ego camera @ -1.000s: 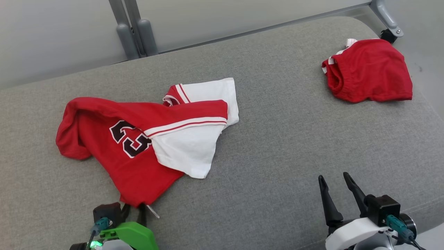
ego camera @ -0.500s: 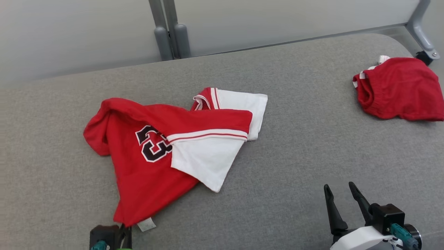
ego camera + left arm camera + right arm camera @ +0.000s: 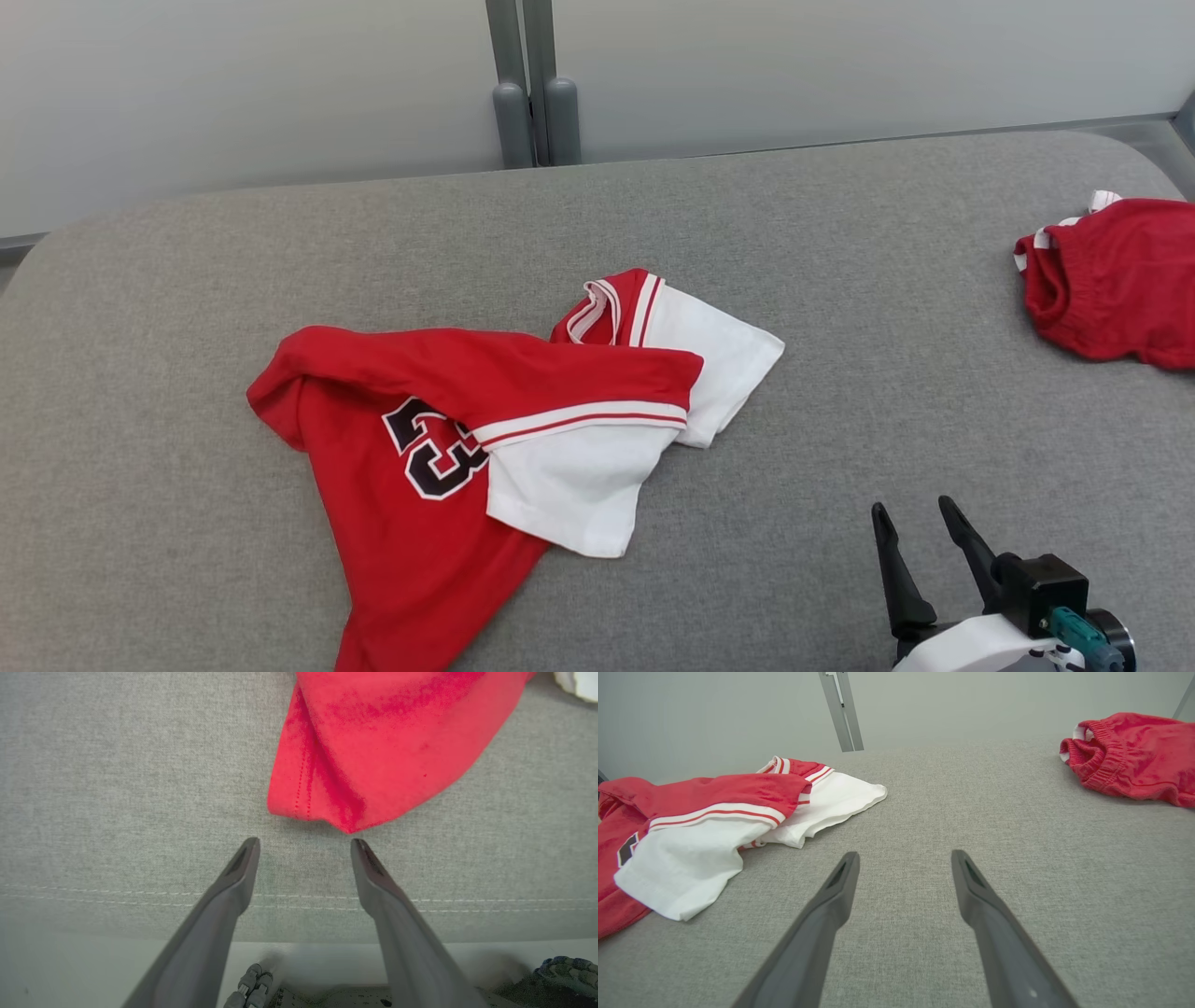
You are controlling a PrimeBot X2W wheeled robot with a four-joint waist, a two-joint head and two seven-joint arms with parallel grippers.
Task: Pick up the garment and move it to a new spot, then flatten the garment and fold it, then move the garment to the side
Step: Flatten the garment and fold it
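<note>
Garment (image 3: pixel 411 523) crumpled, long axis near-left to far-right.

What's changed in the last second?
The left gripper has let go of the jersey and now stands open just short of its red hem. The head camera swung left. The right gripper stayed open and empty; the shorts lie unmoved.

Head looks down; 2 low wrists share jersey (image 3: pixel 392 373).
</note>
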